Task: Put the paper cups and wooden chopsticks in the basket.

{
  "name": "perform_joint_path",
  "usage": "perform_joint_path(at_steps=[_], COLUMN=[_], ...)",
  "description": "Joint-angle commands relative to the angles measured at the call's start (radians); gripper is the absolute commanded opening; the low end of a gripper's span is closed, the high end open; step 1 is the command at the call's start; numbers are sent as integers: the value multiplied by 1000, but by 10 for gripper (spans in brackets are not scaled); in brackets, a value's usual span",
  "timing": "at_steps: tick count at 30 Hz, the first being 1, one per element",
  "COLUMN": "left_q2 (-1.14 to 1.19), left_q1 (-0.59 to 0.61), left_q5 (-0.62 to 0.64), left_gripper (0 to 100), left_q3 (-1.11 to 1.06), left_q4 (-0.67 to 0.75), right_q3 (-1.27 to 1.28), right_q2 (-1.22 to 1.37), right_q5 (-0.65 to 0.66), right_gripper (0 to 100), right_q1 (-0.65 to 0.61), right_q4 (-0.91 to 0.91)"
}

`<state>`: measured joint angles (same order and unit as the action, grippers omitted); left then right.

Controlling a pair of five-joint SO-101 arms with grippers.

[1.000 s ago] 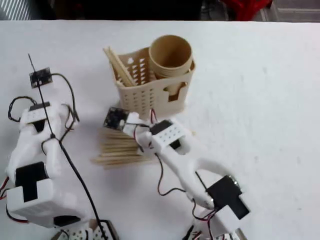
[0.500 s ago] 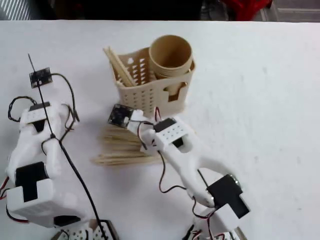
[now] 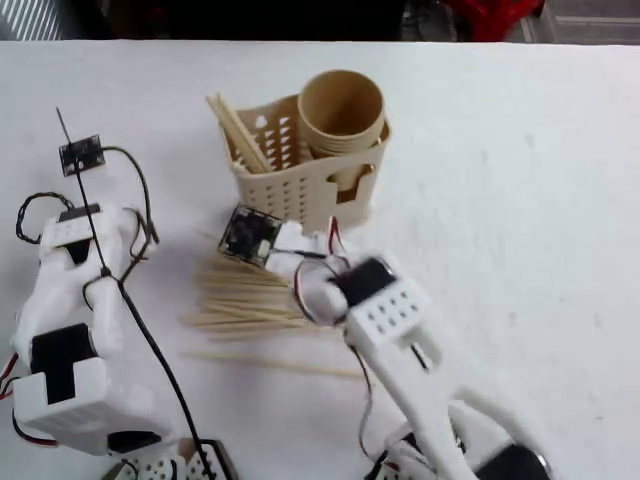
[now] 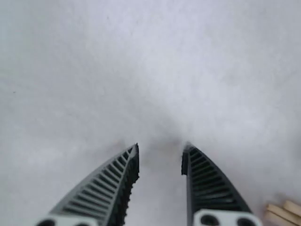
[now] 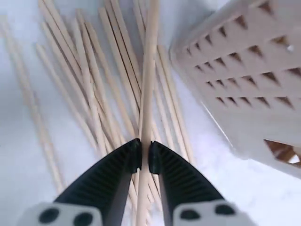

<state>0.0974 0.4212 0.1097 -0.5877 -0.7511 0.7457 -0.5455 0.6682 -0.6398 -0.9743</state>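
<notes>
Since a second ago the right arm [image 3: 385, 310] has pulled back toward the near edge and turned. One stray wooden chopstick [image 3: 280, 362] now lies apart from the pile, on its near side. The left arm [image 3: 65, 300] has kept still.

Bare white table [image 3: 520, 220] spreads wide to the right of the cream slotted plastic basket [image 3: 300, 190], which stands well short of the far edge. Stacked tan paper cups [image 3: 341, 110] and a few sticks [image 3: 238, 132] stand inside it.

The right gripper [image 5: 145, 151] is clamped on a single pale chopstick [image 5: 148, 70], above the fanned pile of wooden chopsticks [image 3: 245, 300] just beside the basket wall. The left gripper [image 4: 160, 155] hangs over bare table with its jaws apart.
</notes>
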Motion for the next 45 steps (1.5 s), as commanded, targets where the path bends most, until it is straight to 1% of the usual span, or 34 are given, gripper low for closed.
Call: perform_joint_path(at_steps=[1,4,6,8,12,14,16,20,24,28,32,37,45], left_q2=[-5,-5,-5,-5,-5,-5,-5,-5,-5,-5,-5,-5,-5], left_q1=[-15,-15,-15,-15,-15,-15,-15,-15,-15,-15,-15,-15,-15], left_q5=[8,8,8,8,8,8,8,8,8,8,8,8,8], left_gripper=[169,169,169,169,169,169,169,169,169,169,169,169,169], left_q3=[5,5,5,5,3,3,2,2,3,5,5,5,3], left_q4=[21,21,21,21,21,21,21,21,21,21,21,21,21], right_q3=[-23,-100,-180,-253,-330,-348,-371,-457,-546,-559,-489,-334,-140], right_q2=[-208,-332,-375,-380,-343,-286,-208,-5,177,295,317,265,170], right_q5=[-32,-110,-157,-209,-350,-396,-405,-408,-402,-408,-408,-408,-400], right_gripper=[16,16,16,17,17,17,17,18,18,18,17,17,19], right_q1=[-48,-59,-59,-59,-53,-53,-58,-44,-5,54,79,82,85], right_q4=[-61,-67,-22,77,374,504,582,664,704,773,788,877,883])
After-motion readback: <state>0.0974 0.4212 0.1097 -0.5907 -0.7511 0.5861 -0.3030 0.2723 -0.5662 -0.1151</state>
